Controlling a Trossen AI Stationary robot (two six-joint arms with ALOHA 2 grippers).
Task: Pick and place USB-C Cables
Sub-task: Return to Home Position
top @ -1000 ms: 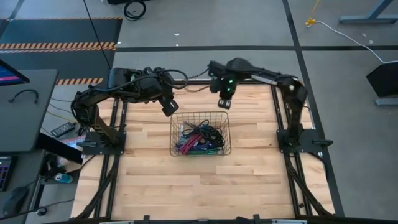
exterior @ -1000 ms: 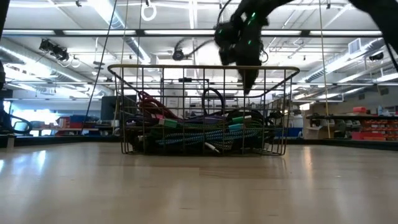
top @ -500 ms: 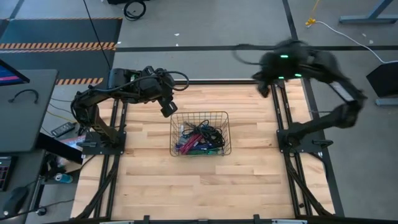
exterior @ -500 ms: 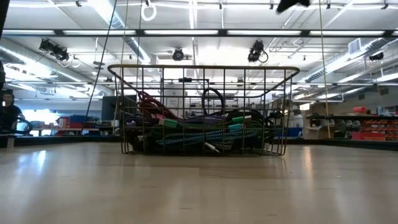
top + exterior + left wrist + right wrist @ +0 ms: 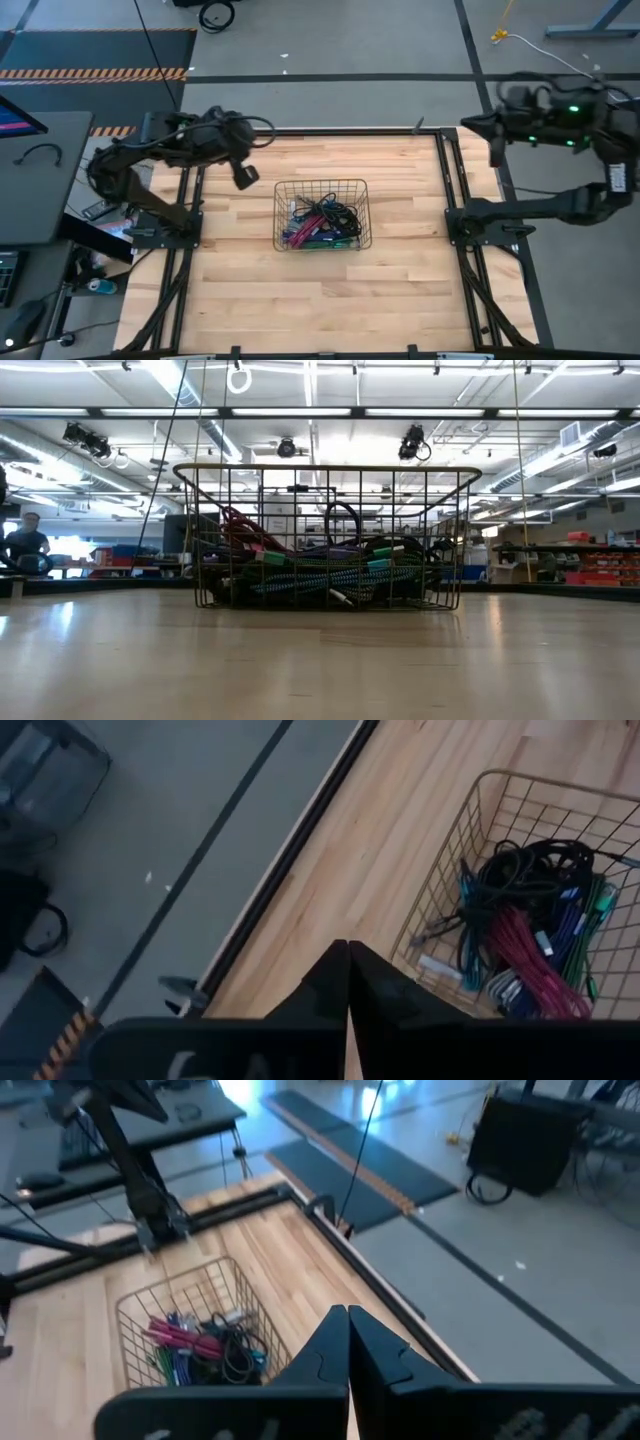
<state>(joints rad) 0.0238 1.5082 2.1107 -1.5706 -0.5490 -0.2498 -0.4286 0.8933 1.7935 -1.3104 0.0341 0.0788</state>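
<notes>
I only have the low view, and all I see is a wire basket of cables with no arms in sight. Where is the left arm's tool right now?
Observer: The left tool hangs over the table, to the left of the wire basket and apart from it.
Operator: And the right one?
Observer: The right tool is out past the table's right edge, well clear of the basket.
Operator: Is either carrying a cable?
Observer: No. Each wrist view shows its tool shut with nothing in it.
Operator: Any cables loose on the table?
Observer: None that the high view shows. The USB-C cables lie inside the basket.
</notes>
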